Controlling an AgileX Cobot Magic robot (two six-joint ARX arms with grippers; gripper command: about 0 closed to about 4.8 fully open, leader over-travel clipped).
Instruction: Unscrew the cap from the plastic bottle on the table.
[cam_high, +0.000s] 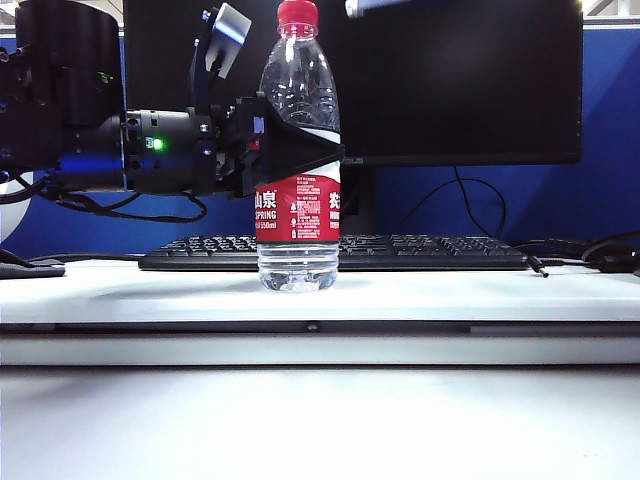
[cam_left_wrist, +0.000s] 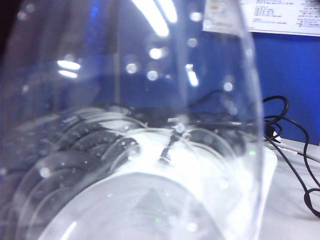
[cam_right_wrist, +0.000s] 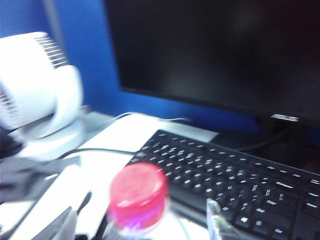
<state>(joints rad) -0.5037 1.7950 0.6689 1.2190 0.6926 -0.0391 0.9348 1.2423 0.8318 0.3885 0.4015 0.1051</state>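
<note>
The bottle (cam_high: 298, 190) stands upright on the table (cam_high: 450, 295), just in front of the keyboard (cam_high: 430, 252) and left of the middle of the monitor (cam_high: 460, 80) behind it. The red cap (cam_high: 297, 13) is on the neck, at the very top of the exterior view.

My left gripper (cam_high: 300, 140) comes in level from the left and is clamped around the bottle's body, just above the red label; its dark fingers (cam_high: 290, 150) wrap the front of the bottle. In the left wrist view the clear ribbed bottle (cam_left_wrist: 140, 165) fills nearly the whole picture, so close that the fingers themselves do not show there.

My right gripper barely appears in the exterior view: only a pale blurred piece (cam_high: 365, 6) at the top edge, just right of the cap and apart from it. In the right wrist view the cap (cam_right_wrist: 137, 192) lies below the camera, blurred, with a clear fingertip (cam_right_wrist: 215, 220) just beside it, not touching. From these pictures I cannot tell how far the right jaws stand apart; they have hold of nothing.
</note>
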